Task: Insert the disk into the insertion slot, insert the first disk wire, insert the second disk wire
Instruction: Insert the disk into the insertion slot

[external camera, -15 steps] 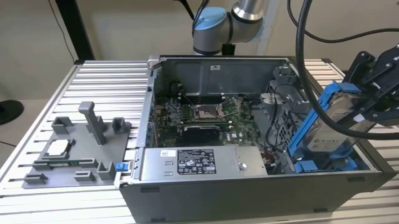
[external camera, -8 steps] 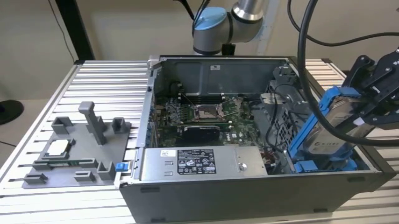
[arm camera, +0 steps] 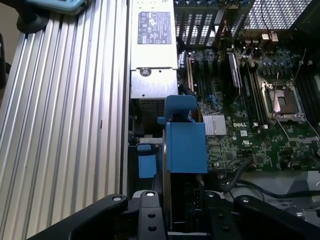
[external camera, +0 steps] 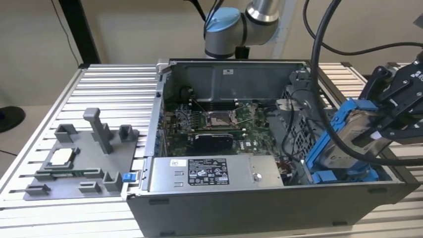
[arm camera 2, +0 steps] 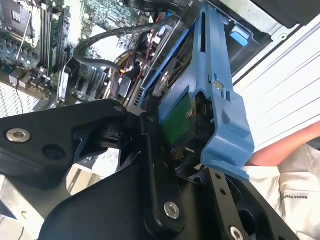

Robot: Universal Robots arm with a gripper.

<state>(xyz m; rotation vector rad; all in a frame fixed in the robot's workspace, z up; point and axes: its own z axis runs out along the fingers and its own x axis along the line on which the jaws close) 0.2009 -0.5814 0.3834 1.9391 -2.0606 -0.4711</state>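
Disk (external camera: 353, 131), blue-framed: leans steeply at the exterior view's right end of the open computer case (external camera: 264, 203), long axis running down into the case (lower end already inside the wall). Sits clamped by its upper end in the gripper (external camera: 383, 126), above and just outside that wall.

In the exterior view, you meet thick black cables (external camera: 338, 140) crossing the case (external camera: 264, 208) at three o'clock, tight against the disk (external camera: 360, 130). The power-supply box (external camera: 211, 173) blocks six o'clock, while the motherboard (external camera: 218, 124) at centre lies open.
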